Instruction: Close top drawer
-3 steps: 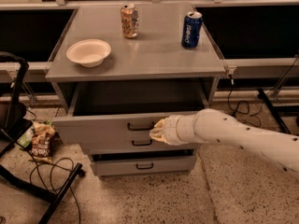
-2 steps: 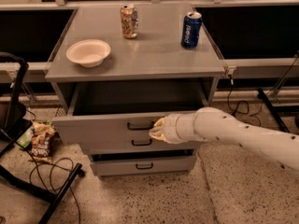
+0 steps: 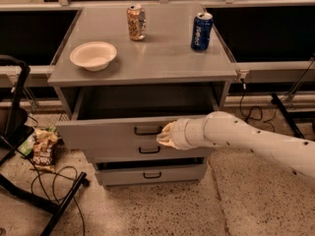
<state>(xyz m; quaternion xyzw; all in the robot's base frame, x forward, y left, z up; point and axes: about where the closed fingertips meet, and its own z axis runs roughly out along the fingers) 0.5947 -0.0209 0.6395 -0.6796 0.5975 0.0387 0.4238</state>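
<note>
The top drawer of the grey cabinet is pulled out, and its dark inside shows. Its flat front has a small black bar handle at the centre. My gripper, at the end of the white arm that comes in from the right, sits against the drawer front, just right of the handle. The arm's wrist covers the right part of the drawer front.
On the cabinet top stand a white bowl, an orange can and a blue can. Two shorter drawers, the middle and the bottom, sit below. A snack bag, cables and a black stand lie on the floor at the left.
</note>
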